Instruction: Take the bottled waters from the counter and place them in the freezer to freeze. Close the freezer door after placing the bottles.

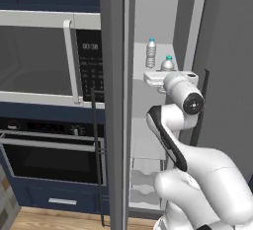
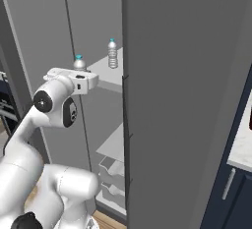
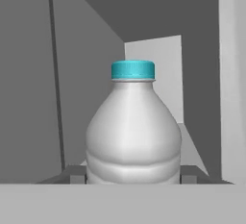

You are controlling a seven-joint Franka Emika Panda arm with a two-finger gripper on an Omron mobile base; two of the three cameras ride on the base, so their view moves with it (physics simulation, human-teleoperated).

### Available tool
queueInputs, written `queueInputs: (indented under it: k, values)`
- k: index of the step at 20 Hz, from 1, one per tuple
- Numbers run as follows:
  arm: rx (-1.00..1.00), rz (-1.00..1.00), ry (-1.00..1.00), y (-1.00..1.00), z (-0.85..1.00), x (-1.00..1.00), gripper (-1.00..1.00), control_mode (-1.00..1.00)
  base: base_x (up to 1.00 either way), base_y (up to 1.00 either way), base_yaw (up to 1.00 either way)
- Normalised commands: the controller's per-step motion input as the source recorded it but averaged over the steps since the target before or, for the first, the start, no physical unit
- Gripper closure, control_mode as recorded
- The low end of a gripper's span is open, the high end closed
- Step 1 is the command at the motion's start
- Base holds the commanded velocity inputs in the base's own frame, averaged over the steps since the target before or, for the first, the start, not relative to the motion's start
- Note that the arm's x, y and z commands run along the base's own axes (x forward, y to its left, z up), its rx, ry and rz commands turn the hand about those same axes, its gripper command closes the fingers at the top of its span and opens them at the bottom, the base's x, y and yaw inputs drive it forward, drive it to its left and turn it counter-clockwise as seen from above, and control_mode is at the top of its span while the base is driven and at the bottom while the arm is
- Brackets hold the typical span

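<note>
The gripper (image 3: 133, 175) has its two dark fingers (image 3: 76, 174) pressed on the sides of a water bottle (image 3: 133, 136), one on each side. The bottle sits tight between them and stands up straight. It has a blue-green cap (image 3: 133, 69) and a round, cloudy white body. No label or words can be read on it.

From the left base view, the white arm reaches into the open freezer (image 1: 163, 21), and the held bottle (image 1: 168, 64) pokes up just above the hand. The second bottle (image 1: 150, 53) stands by itself on a white shelf (image 1: 141, 63), a little farther back and to the left of the held one. The two bottles are near each other but not touching. The freezer door (image 1: 129, 115) is swung open, with its white inner side showing.

This view also shows things the others do not: a steel microwave (image 1: 49, 58) on the wall with small light numbers on its dark panel, reading 00:38. Under it is an oven (image 1: 52, 155), set in dark blue cabinets.

The right base view shows the same two bottles from the other side, the held one (image 2: 79, 63) on the left and the free one (image 2: 113, 53) on the right. At the far right edge is a bit of the white counter (image 2: 242, 149).
</note>
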Motion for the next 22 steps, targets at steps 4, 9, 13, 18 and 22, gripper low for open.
queueInputs:
  k: [4, 9, 13, 18, 22]
  values:
    - [0.00, 0.00, 0.04, -0.02, 0.00, 0.40, 1.00, -1.00, 0.00, 0.00, 0.00]
    - [0.00, 0.00, 0.00, 0.00, 0.00, 0.46, 1.00, -1.00, 0.00, 0.00, 0.00]
    - [0.00, 0.00, 0.00, 0.00, 0.00, 0.52, 1.00, -1.00, 0.00, 0.00, 0.00]
    - [0.00, 0.00, 0.00, 0.00, -0.03, 0.60, 1.00, -1.00, 0.00, 0.00, 0.00]
    - [0.00, 0.00, 0.00, 0.00, -0.17, 0.54, 1.00, -1.00, 0.00, 0.00, 0.00]
